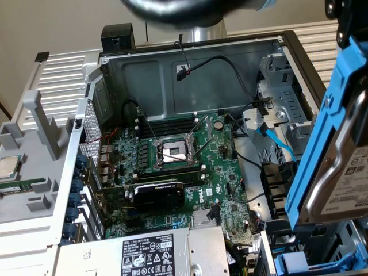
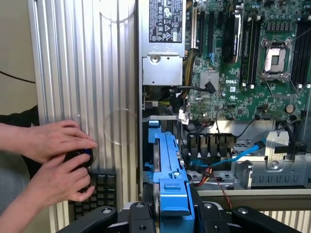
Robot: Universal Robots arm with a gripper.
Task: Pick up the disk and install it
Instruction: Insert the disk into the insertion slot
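The disk (image 1: 339,172), a silver drive with a white label clipped in a blue plastic frame (image 1: 313,155), hangs tilted on edge at the exterior view's right, above the drive-bay side of the open computer case (image 1: 201,75). In the wrist view the disk (image 2: 170,165) is seen edge-on, its blue frame running away from the camera. My gripper (image 2: 172,213) is shut on its near end, with a black finger (image 2: 141,216) on each side. The disk sits over the blue drive bay beside the black slots.
A grey power-supply box (image 1: 155,253) with a black-and-white label fills the case's near corner. Blue and black cables (image 1: 276,138) cross the metal drive cage (image 1: 282,98). A small silver chip (image 1: 8,167) lies on a grey tray. A person's hands (image 2: 58,150) rest on a black device on the ribbed panel (image 2: 87,73).
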